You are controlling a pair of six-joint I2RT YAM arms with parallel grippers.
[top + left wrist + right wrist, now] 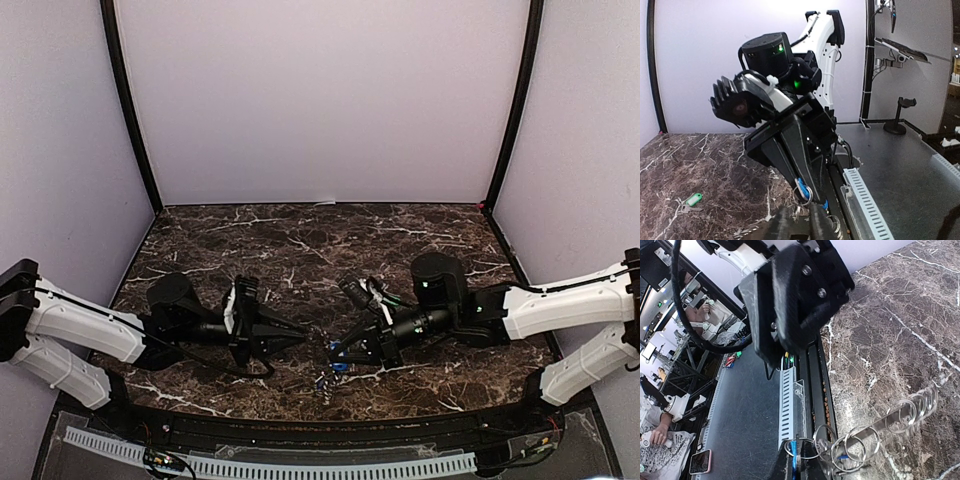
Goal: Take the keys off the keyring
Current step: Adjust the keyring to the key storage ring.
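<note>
My right gripper (335,350) (797,460) is shut on a blue key (794,453) that hangs on a metal split ring. Several more linked split rings (860,440) trail from it over the marble, with another blue key (841,457) among them. No flat toothed keyring shows. The bunch hangs near the table's front edge (328,372). My left gripper (303,339) (800,212) faces the right one, tips a clear gap short of it. Its fingers (822,225) stand a narrow gap apart with nothing between them. A green key (693,199) lies alone on the table.
A slotted grey cable rail (280,462) (787,405) runs along the near edge, just below the grippers. The dark marble tabletop (320,250) is boxed in by pale walls with black corner posts (130,110).
</note>
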